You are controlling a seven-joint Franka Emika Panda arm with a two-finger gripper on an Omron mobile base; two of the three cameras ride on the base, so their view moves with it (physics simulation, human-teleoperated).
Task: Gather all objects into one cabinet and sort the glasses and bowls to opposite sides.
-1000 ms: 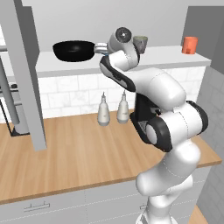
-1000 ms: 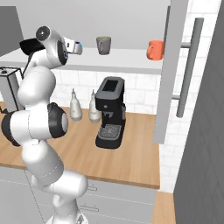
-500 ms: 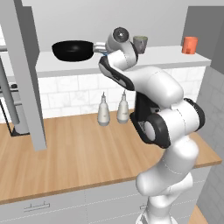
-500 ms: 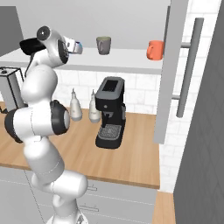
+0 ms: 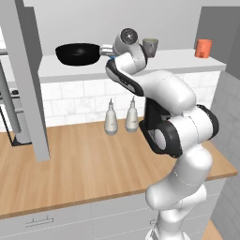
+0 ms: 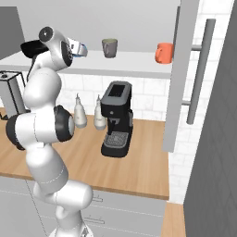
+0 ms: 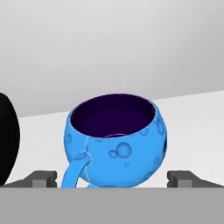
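my gripper (image 7: 113, 179) stands apart around the blue bowl (image 7: 115, 141) on the cabinet shelf (image 7: 192, 131), perhaps not touching it; the right base view adds the grey-green cup (image 6: 109, 47) and salmon-red glass (image 6: 163, 52).

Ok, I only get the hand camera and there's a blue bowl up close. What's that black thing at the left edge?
Observer: That's the wide black bowl. It sits on the cabinet shelf, close beside the blue bowl.
Operator: Are there any cups up there too?
Observer: Yes, a grey-green cup stands upright on the same shelf, on the other side of the hand from the black bowl.
Operator: Is that all?
Observer: No, a salmon-red glass stands further along, near the shelf's right end.
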